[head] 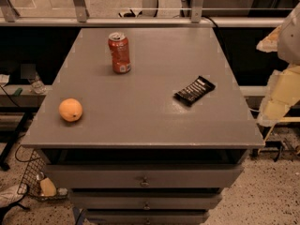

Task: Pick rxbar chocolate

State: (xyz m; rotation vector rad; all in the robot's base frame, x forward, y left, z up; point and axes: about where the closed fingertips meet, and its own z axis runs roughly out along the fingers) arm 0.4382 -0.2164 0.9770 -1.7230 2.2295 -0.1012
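- The gripper (281, 93) shows only as pale, cream-coloured parts at the far right, well to the right of the red can (119, 53) and out past the side of the grey surface (140, 114).
- Whether it is open or closed I cannot tell from where I stand. It is clear of the bar, with a strip of bare top between them.
- The rxbar chocolate (194, 90) lies flat on the surface, to the right of the red can and nearer the front, well apart from it.
- Its black wrapper with white lettering lies aslant, with its far end pointing toward the back right.
- The red can stands upright toward the back, a little left of the middle.
- An orange (71, 110) sits to the left of the can and nearer the front, close to the left edge.
- Below the front lip are drawers (145, 177) with small knobs.
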